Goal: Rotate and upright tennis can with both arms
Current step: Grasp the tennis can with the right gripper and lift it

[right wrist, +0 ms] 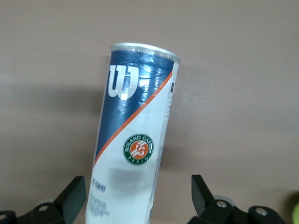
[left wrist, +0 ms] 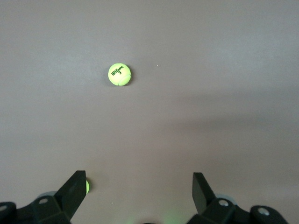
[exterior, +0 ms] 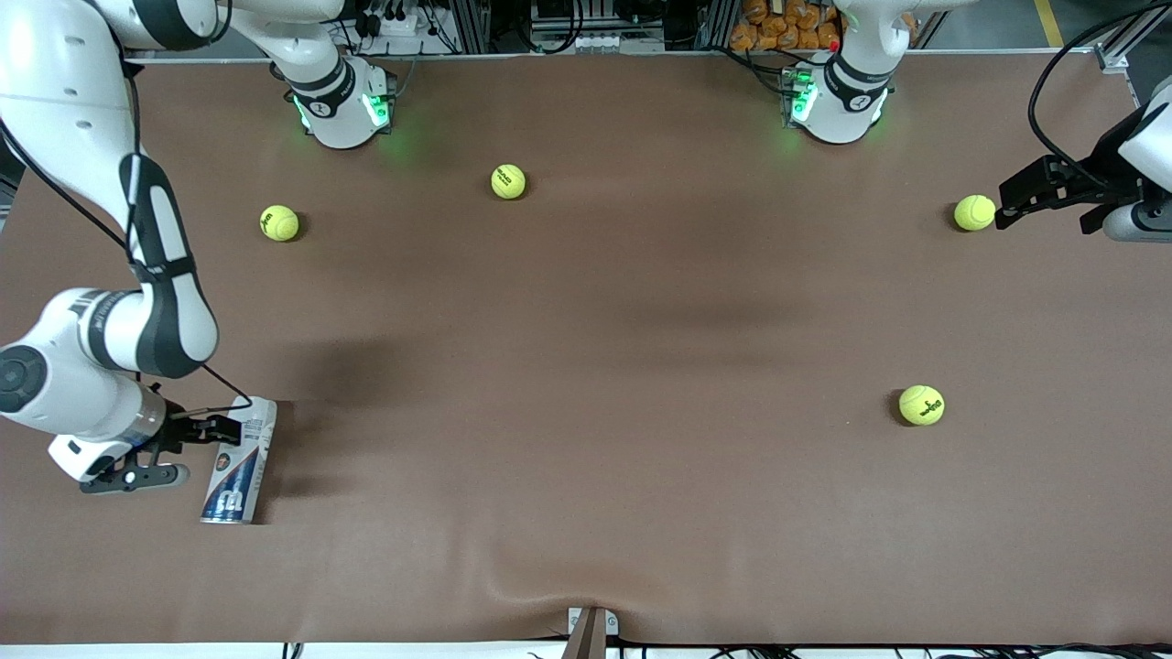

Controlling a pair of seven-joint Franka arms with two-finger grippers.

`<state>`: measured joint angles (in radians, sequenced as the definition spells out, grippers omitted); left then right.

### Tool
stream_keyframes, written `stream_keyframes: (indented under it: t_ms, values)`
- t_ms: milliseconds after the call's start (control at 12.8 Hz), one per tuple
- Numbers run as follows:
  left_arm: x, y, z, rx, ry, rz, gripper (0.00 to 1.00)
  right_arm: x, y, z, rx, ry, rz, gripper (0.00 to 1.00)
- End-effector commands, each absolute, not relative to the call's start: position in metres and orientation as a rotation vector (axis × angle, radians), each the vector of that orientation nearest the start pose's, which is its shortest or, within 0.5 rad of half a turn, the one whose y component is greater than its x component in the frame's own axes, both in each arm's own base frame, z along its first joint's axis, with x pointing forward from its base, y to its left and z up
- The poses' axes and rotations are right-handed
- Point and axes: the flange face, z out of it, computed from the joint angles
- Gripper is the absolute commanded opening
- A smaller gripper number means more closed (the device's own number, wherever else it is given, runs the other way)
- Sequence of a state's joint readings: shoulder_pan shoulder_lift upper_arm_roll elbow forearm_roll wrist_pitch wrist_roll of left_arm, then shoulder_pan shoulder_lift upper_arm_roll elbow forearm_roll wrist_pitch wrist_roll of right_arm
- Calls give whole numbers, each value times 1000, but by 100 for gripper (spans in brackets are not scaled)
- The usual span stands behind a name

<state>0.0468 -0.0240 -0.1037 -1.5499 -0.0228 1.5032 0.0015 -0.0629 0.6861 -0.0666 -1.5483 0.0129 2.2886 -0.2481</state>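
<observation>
The right gripper (exterior: 197,448) straddles the white end of the tennis can (exterior: 240,460), which lies flat near the table (exterior: 586,366) edge at the right arm's end. Its jaws stand wide, each clear of the can's sides; a closing grasp this close to the end may let the can pivot or roll. The can's contents are hard to judge. The left gripper (exterior: 1012,203) waits, jaws apart and empty, high above the table.

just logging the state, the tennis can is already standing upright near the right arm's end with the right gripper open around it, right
Not quite. The tennis can is not upright: the front view shows it lying on its side on the table. The rest holds: it is near the right arm's end, and the right gripper is open with its fingers on either side of it.
</observation>
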Motion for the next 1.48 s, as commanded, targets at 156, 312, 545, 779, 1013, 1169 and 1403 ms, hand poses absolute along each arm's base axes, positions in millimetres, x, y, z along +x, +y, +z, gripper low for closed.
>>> stream_keyframes:
  t_ms: [156, 312, 545, 779, 1013, 1169, 1403]
  values:
    - [537, -33, 644, -3174, 123, 52, 100, 714, -90, 191, -3173, -202, -126, 100]
    - [538, -32, 643, -3174, 121, 54, 100, 712, -91, 172, -3173, -200, -119, 100]
    - [538, -32, 641, -3174, 118, 57, 100, 712, -88, 171, -3171, -221, -116, 100]
    - [538, -32, 641, -3174, 118, 59, 100, 714, -81, 179, -3159, -378, -119, 30]
    - [538, -32, 642, -3174, 121, 55, 100, 725, -47, 219, -3091, -650, -213, 30]
    - [538, -32, 641, -3174, 118, 57, 100, 732, 1, 246, -2985, -891, -297, 36]
    - [539, -31, 641, -3175, 116, 57, 100, 729, 96, 262, -2784, -1185, -364, 40]
